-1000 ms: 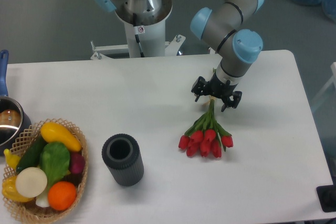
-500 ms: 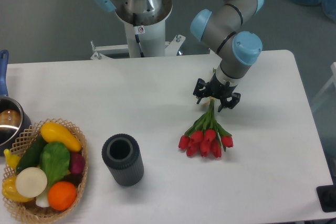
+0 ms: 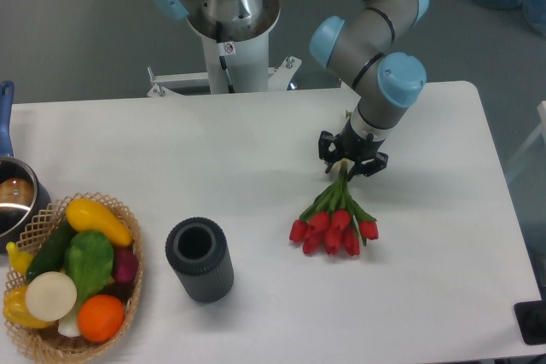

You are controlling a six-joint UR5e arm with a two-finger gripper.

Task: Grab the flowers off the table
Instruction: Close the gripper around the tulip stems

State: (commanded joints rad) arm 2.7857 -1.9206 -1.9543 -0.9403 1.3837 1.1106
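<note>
The flowers [image 3: 334, 220] lie on the worktop [image 3: 256, 142], right of the dark cylinder [image 3: 199, 258]. The end effector [image 3: 351, 159] pinches their stems. A vegetable basket [image 3: 70, 274] and pot [image 3: 15, 198] sit left of the cylinder.

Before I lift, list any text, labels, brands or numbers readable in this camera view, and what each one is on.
No text can be read in this view.
Small white sticker with a red mark on the robot pedestal: too small and blurred to read.
Gripper, flowers, dark ribbed cylinder, basket and table: no visible markings.
</note>
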